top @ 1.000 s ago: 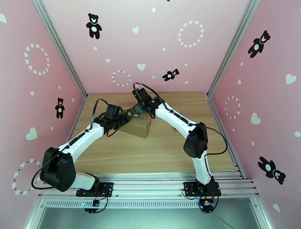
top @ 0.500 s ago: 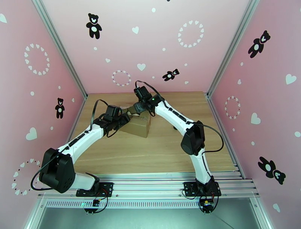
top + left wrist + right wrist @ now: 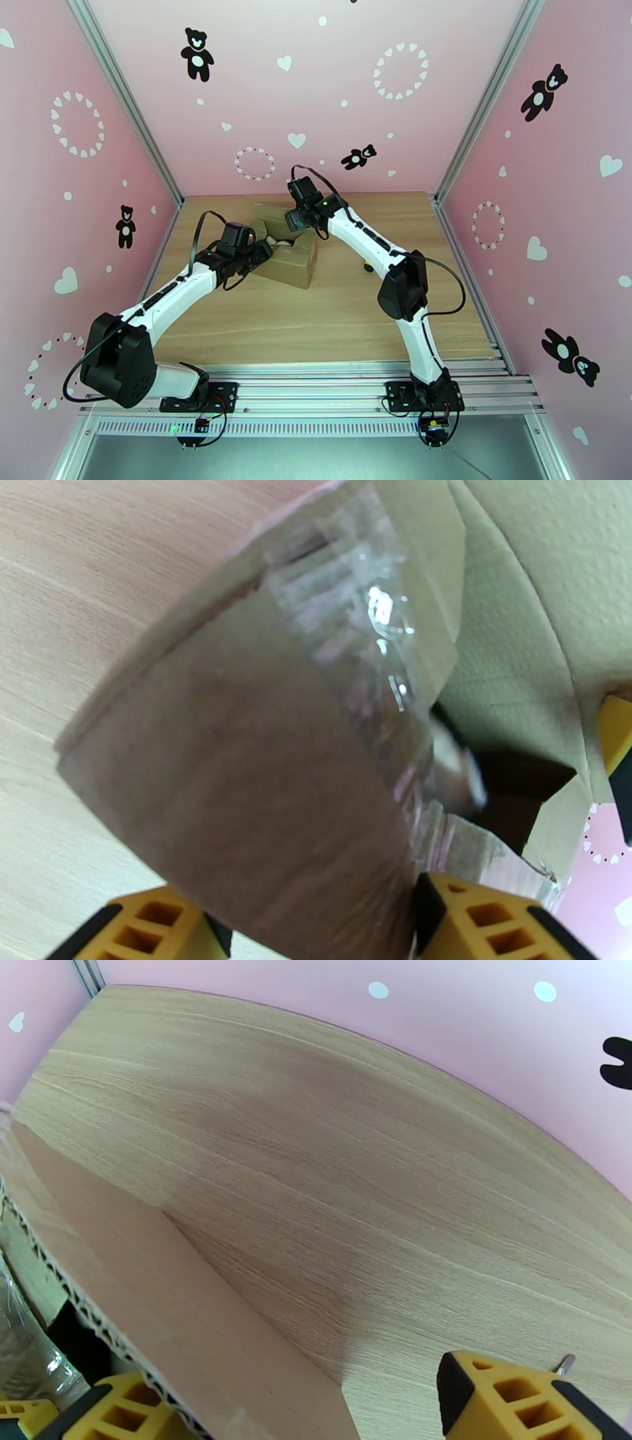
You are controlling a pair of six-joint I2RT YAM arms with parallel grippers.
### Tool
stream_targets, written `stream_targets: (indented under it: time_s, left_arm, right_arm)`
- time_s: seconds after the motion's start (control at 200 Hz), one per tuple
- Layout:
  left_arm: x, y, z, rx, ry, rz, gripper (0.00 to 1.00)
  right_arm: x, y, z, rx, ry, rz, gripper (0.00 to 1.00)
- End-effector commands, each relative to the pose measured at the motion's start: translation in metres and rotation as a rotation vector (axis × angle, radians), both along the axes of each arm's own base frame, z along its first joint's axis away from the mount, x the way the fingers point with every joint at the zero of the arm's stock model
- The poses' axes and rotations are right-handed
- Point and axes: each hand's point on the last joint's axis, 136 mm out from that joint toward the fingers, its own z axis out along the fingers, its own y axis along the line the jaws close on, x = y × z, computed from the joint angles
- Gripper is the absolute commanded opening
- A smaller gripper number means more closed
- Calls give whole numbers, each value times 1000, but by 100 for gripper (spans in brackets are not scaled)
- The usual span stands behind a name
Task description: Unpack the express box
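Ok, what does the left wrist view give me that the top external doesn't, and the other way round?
Left wrist: close up, a box flap with crinkled clear tape between the yellow fingertips. Past it is the box's dark inside, with something blurred in it.
Top external: both arms whole, and the right gripper at the far flap, which stands open.
Both: the express box opened on the wooden table, with the left gripper at its left end.
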Motion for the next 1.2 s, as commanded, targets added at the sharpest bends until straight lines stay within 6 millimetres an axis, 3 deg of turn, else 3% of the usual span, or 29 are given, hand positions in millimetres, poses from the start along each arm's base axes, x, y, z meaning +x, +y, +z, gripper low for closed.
stream_targets:
  time_s: [0.0, 0.325, 0.616, 0.851, 1.196]
  left_arm:
    - [-65, 21, -60, 130, 312, -28, 65]
    - [-53, 26, -33, 175, 261, -31, 65]
    - [-41, 28, -17, 221, 238, -48, 65]
    - [-37, 30, -15, 238, 234, -51, 65]
    - [-33, 35, -13, 268, 232, -51, 65]
  right_arm:
    - [18, -23, 5, 1, -18, -85, 75]
    - [2, -35, 15, 117, 86, -34, 74]
    - [-23, -46, 11, 205, 197, 16, 72]
    - [-36, -55, 12, 374, 293, 55, 51]
    - [-58, -43, 13, 533, 416, 138, 39]
